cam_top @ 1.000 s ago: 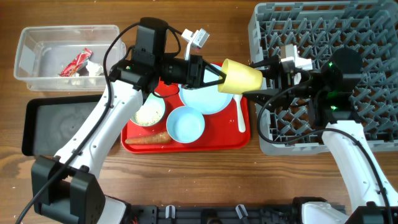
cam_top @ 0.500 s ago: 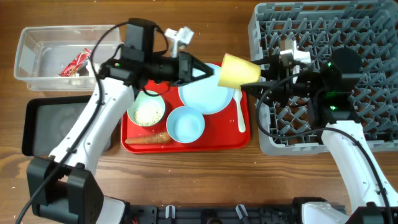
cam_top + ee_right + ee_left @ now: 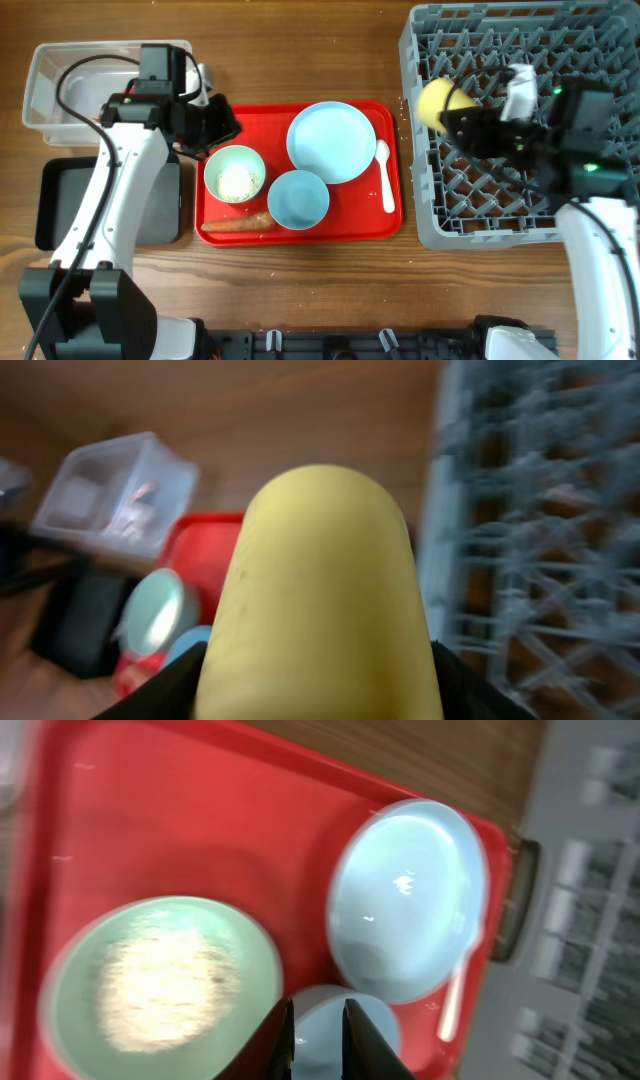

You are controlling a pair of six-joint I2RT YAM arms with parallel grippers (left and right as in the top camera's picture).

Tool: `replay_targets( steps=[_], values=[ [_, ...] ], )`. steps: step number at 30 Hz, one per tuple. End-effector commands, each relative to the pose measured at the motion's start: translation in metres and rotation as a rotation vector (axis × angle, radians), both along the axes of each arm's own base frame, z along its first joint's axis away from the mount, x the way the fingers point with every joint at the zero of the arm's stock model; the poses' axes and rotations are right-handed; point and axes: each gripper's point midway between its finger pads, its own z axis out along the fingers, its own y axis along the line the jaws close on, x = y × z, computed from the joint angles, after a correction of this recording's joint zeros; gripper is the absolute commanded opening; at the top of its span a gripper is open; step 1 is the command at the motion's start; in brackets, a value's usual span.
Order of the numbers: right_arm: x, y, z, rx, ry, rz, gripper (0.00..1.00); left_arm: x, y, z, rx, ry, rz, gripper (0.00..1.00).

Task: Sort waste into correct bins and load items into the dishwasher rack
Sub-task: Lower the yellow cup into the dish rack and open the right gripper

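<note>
While the right fingers (image 3: 466,126) are closed on the cup (image 3: 437,100), we see that cup over the rack (image 3: 425,205), in its far-left corner zone above the pegs (image 3: 500,60) (we cannot tell whether it touches them). The right wrist view is mostly cup, with a dark finger low on each side and the rack blurred off to the right.

On the other side, the left fingers (image 3: 284,1042) show a narrow gap with nothing between them. From overhead we put them at the left rim of the red tray (image 3: 370,218), just above the green bowl (image 3: 251,160). The left wrist view looks down on the tray contents and is blurred.

On the red tray we have:
- plate (image 3: 331,142) at far middle
- blue bowl (image 3: 298,198) just beside the plate, on its near side
- green bowl at left, grains (image 3: 235,183) heaped in its bottom
- carrot (image 3: 238,224) along the near rim, below the green bowl
- spoon (image 3: 386,180) right of the plate, handle toward the near rim

The tub (image 3: 50,85) sits at the far-left corner of the tabletop (image 3: 300,290), with the left arm (image 3: 120,200) partly over it. In the right wrist view we make out the wrapper (image 3: 140,500) inside it, blurred. The black tray (image 3: 90,200) lies just on the near side of the tub, and the left arm crosses its middle. The rack stands just beside the red tray, on its right.
</note>
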Motion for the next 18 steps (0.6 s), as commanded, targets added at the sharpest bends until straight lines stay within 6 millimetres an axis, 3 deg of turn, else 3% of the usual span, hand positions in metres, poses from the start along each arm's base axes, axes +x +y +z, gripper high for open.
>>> replay_targets(
  steps=[1,6,10,14,18],
  values=[
    [-0.004,-0.071,0.023,-0.254,0.013,-0.228,0.19,-0.001,0.033,0.003,0.106,-0.010,0.066,0.16],
    [-0.034,-0.157,0.015,-0.402,0.152,-0.521,0.20,-0.002,0.035,0.002,0.106,-0.003,0.073,0.15],
    [-0.060,-0.220,-0.014,-0.411,0.314,-0.707,0.20,-0.002,0.035,0.002,0.106,-0.002,0.073,0.15],
    [-0.069,-0.256,-0.047,-0.363,0.433,-0.800,0.20,-0.003,0.035,0.002,0.107,0.003,0.073,0.15],
    [-0.065,-0.274,-0.076,-0.327,0.502,-0.835,0.21,-0.004,0.035,0.002,0.106,0.006,0.072,0.14]
  ],
)
